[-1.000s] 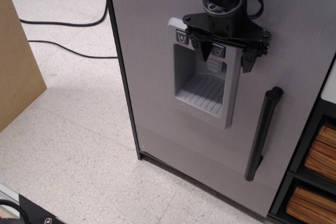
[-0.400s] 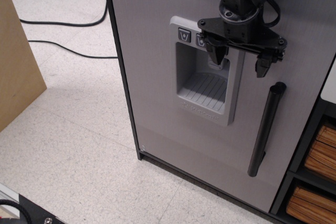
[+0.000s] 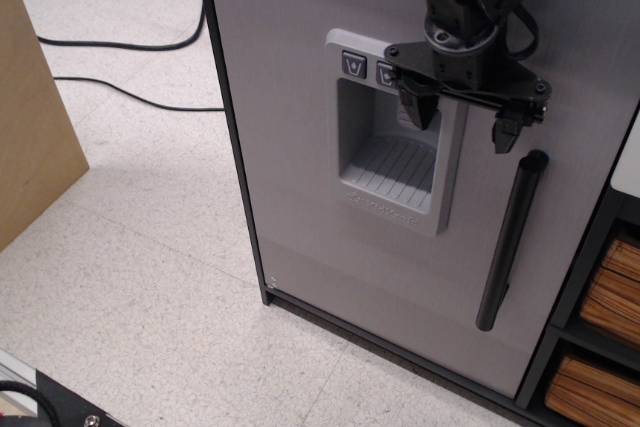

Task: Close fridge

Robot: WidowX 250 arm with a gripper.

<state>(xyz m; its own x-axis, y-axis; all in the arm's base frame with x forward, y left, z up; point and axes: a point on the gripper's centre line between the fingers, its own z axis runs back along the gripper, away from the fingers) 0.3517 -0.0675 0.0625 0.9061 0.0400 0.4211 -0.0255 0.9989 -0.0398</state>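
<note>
Two black cables [image 3: 120, 45] are seen on the floor at left, one fridge [image 3: 290, 147] with one dispenser panel [image 3: 385, 132] stands centre, one end effector [image 3: 463, 119] is held before it, fingers apart, above one black handle [image 3: 512, 239].

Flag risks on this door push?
1. The open pincer straddles the dispenser panel edge; a finger could catch in the recess.
2. Its other finger hangs just above the handle and could snag its top.
3. The door looks nearly shut; pushing harder may shove the fridge.
</note>
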